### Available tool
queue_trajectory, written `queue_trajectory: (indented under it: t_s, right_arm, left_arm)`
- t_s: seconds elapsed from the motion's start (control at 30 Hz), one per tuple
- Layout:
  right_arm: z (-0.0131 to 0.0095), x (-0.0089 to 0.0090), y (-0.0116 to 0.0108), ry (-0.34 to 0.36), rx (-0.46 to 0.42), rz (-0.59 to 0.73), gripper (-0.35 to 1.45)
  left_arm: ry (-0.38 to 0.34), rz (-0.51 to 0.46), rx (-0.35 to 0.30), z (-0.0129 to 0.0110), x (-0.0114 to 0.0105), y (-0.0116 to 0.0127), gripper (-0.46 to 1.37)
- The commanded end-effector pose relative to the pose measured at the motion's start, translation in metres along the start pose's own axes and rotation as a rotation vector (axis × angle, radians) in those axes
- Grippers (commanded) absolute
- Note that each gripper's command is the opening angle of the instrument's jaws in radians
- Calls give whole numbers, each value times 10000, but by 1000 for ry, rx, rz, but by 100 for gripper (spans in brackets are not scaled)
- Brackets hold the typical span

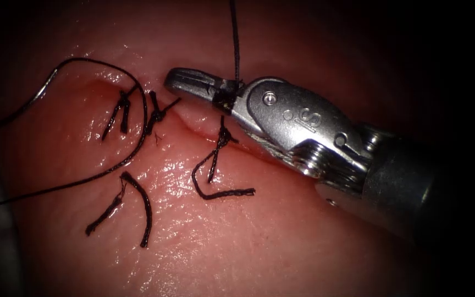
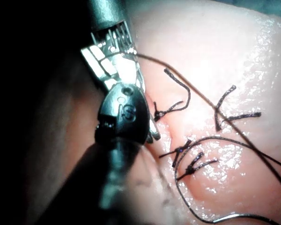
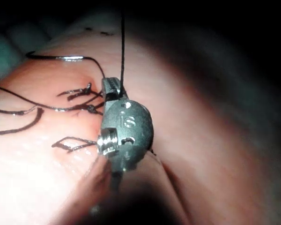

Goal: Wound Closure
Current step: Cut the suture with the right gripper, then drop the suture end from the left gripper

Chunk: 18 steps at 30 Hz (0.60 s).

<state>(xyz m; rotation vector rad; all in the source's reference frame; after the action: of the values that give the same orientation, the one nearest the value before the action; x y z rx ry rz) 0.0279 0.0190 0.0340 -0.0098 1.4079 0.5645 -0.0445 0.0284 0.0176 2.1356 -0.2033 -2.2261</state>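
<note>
Cut [image 1: 193,118]: a short slit in the tissue [image 1: 259,242], running from the endoscope view's left toward the middle; knots sit along it, so much of it looks already drawn closed.
Knots: two [image 1: 156,116] near the left end, one [image 1: 224,137] just below the tool's jaws, each with short cut ends of thread [image 1: 138,203] lying loose on the tissue beneath.
Thread [image 1: 236,41]: one taut strand rises straight from the right gripper out of the top of the endoscope view; held this tight, it looks to be under tension at the nearest knot, though that is my reading.
Long strand [image 1: 100,173]: curves in a wide loop over the left end of the cut and trails off to the left, slack.
Needle [image 1: 42,91]: a pale, shiny curved stretch at the far left end of that loop, lying free of both tools; I cannot tell whether its tip is in the tissue.
Right gripper [image 1: 193,82]: comes in from the right, low over the cut, jaws closed on the taut thread near their base.
Left gripper: its state cannot be judged here.
</note>
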Motion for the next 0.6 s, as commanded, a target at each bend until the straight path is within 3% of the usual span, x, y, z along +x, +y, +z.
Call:
queue_trajectory:
  t_s: [0.03, 0.13, 0.2, 0.6]
  right_arm:
    - [-6, 0, 4, -9, -15, -4, 73]
    - [-24, -2, 18, -27, -58, -17, 104]
    - [-35, -3, 25, -39, -87, -24, 115]
    - [-130, 2, 71, -95, -177, -56, 116]
  left_arm:
    - [0, -1, -3, 0, 0, 0, -35]
    - [-1, -1, -2, 1, 0, 0, -35]
    - [-2, 0, -1, 2, -1, 0, -35]
    - [-28, 22, 25, 33, -12, 12, -35]
